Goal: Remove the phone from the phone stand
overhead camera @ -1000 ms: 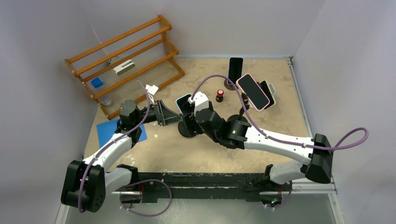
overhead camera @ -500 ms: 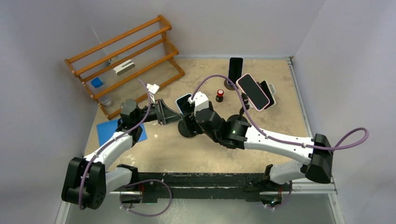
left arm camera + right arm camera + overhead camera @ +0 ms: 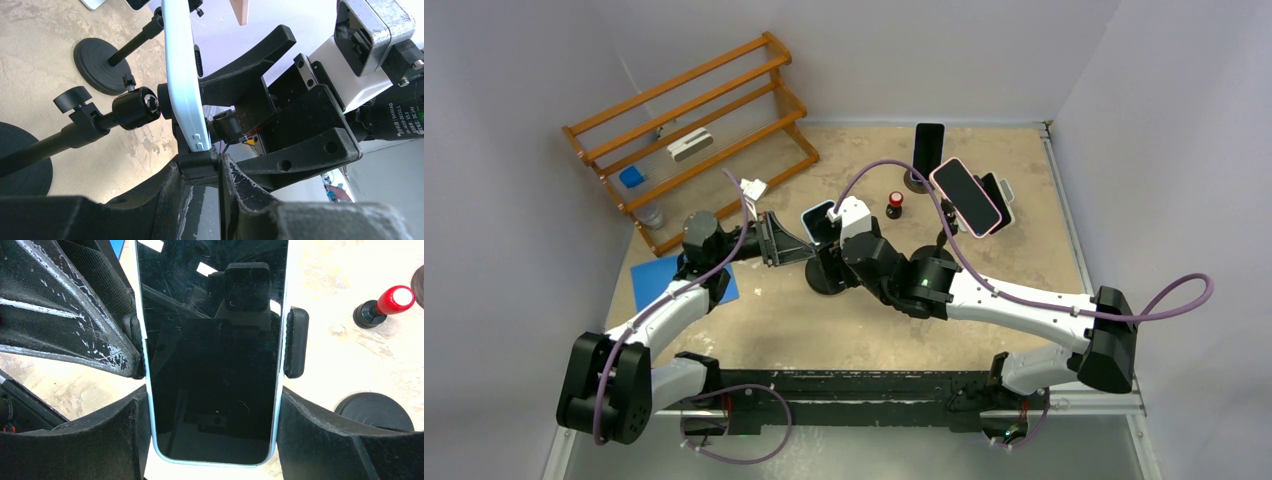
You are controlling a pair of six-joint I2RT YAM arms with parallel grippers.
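Note:
The phone [image 3: 215,365], dark screen in a pale blue case, sits in the phone stand [image 3: 827,278] at the table's middle. The stand's side clamp [image 3: 296,342] hugs its long edge. My right gripper [image 3: 214,402] is shut on the phone, one finger on each long edge near its lower end. In the left wrist view the phone [image 3: 182,75] shows edge-on. Below it, the stand's black clamp block [image 3: 199,159] is pinched between the fingers of my left gripper [image 3: 200,167]. From above, the left gripper [image 3: 796,243] meets the stand from the left and the right gripper [image 3: 836,232] from the right.
Two more phones on stands [image 3: 967,196] [image 3: 928,148] stand at the back right, with a small red-capped object [image 3: 894,205] in front of them. A wooden rack [image 3: 689,130] fills the back left. A blue sheet [image 3: 679,282] lies under the left arm.
My left gripper's jaws have closed in onto the stand's clamp block. The right arm and the phone have not moved.

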